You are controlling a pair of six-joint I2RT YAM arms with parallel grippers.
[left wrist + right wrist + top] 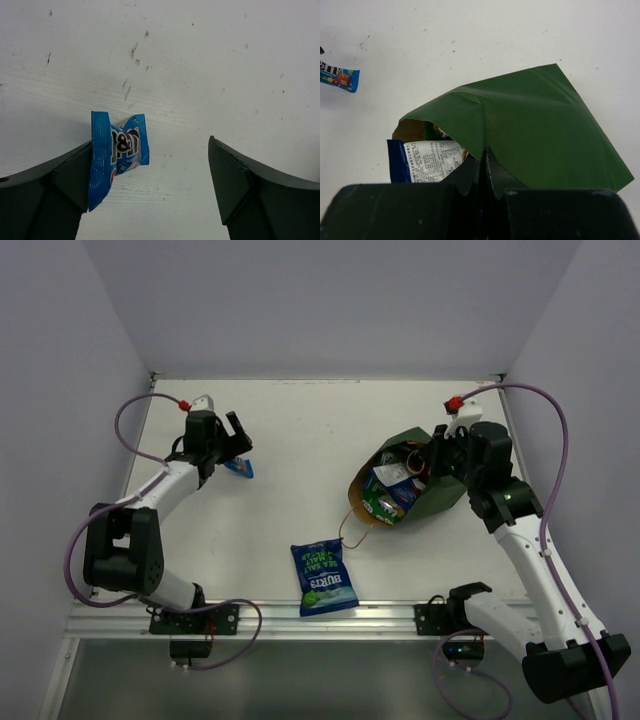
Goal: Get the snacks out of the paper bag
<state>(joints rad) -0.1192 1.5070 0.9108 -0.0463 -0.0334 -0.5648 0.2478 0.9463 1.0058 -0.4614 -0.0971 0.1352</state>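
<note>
Plainly the left gripper (pixel 152 142) stood wide open with nothing held; the small blue bar (pixel 117 150) lay on the table (pixel 200 60), below the open fingers. The dark blue crisp bag (pixel 324 579) lay near the front edge, well apart from the paper bag (pixel 430 502), which lay on its side at the right with several packets (pixel 390 490) inside its mouth. The right gripper (pixel 484 162) was closed tight on the bag's upper green wall near the mouth. One risk, as I judged it: under a pull the thin paper could slip or tear from that pinch and drop over the packets
</note>
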